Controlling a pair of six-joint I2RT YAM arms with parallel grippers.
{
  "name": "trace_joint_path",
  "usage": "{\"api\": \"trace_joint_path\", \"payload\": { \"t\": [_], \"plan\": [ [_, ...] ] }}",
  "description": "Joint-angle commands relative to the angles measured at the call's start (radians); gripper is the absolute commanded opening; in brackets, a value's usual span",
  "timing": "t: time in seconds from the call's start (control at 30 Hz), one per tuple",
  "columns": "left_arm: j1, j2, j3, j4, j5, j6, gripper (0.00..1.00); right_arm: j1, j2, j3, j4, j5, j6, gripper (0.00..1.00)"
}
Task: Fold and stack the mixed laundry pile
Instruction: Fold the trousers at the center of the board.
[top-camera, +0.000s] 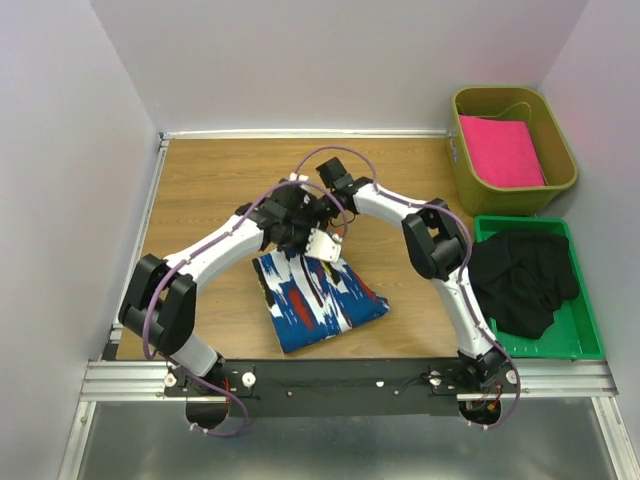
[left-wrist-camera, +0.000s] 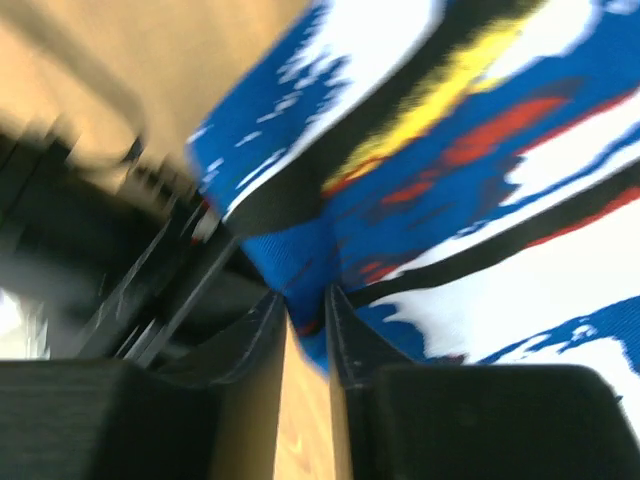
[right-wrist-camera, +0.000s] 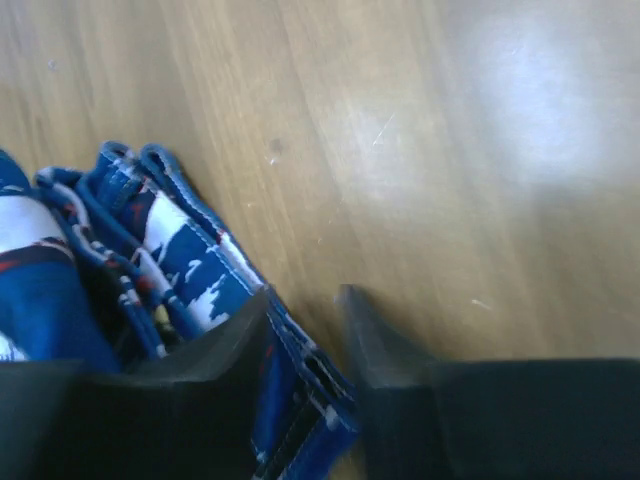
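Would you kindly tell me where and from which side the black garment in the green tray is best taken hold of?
Probably at a raised fold near the middle of the black garment, coming straight down from above: it lies crumpled in a heap, and the walls of the green tray would hinder a sideways approach.

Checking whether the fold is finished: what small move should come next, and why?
Probably lower the left gripper and open it wider, then lift it and the right gripper straight up off the blue cloth. It lies folded on the table, but the left gripper still has its edge raised between the jaws, and only the right jaws stand parted near it; the black garment lies crumpled in the green tray.
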Motion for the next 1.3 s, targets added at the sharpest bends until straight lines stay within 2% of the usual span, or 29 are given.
{"api": "trace_joint_path", "payload": {
  "t": [0.0, 0.03, 0.07, 0.17, 0.23, 0.43, 0.57, 0.6, 0.7, 0.83, 1.03, 1.27],
  "plan": [
    [0.085, -0.024, 0.169, -0.115, 0.115, -0.189, 0.33, -0.095, -0.047, 0.072, -0.022, 0.161, 0.071, 0.64],
    [0.126, -0.029, 0.183, -0.143, 0.142, -0.244, 0.34, -0.115, -0.064, 0.08, -0.021, 0.161, 0.082, 0.72],
    [0.145, -0.033, 0.189, -0.162, 0.188, -0.271, 0.38, -0.155, -0.078, 0.085, -0.021, 0.152, 0.094, 0.74],
    [0.196, -0.07, 0.142, -0.194, 0.244, -0.377, 0.46, -0.193, -0.145, 0.065, -0.05, 0.162, 0.097, 0.76],
    [0.199, -0.099, 0.1, -0.167, 0.242, -0.426, 0.47, -0.206, -0.211, 0.033, -0.089, 0.172, 0.074, 0.76],
    [0.199, -0.098, 0.01, -0.09, 0.256, -0.538, 0.45, -0.203, -0.42, -0.254, -0.16, 0.032, 0.085, 0.62],
    [0.205, -0.007, -0.058, -0.059, 0.195, -0.567, 0.37, -0.155, -0.605, -0.508, -0.151, -0.048, 0.097, 0.57],
    [0.213, 0.032, -0.067, -0.052, 0.178, -0.573, 0.36, -0.117, -0.622, -0.583, -0.152, -0.054, 0.091, 0.56],
    [0.254, 0.083, -0.092, -0.012, 0.147, -0.598, 0.34, -0.016, -0.653, -0.662, -0.18, -0.01, 0.031, 0.53],
    [0.288, 0.128, -0.087, -0.001, 0.123, -0.625, 0.33, 0.055, -0.584, -0.734, -0.214, 0.081, -0.034, 0.5],
    [0.363, 0.169, -0.107, 0.005, 0.064, -0.628, 0.33, 0.014, -0.454, -0.693, -0.145, 0.409, -0.076, 0.45],
    [0.441, 0.157, -0.093, -0.038, 0.136, -0.586, 0.38, -0.137, -0.223, -0.296, -0.163, 0.604, -0.142, 0.45]
  ]
}}
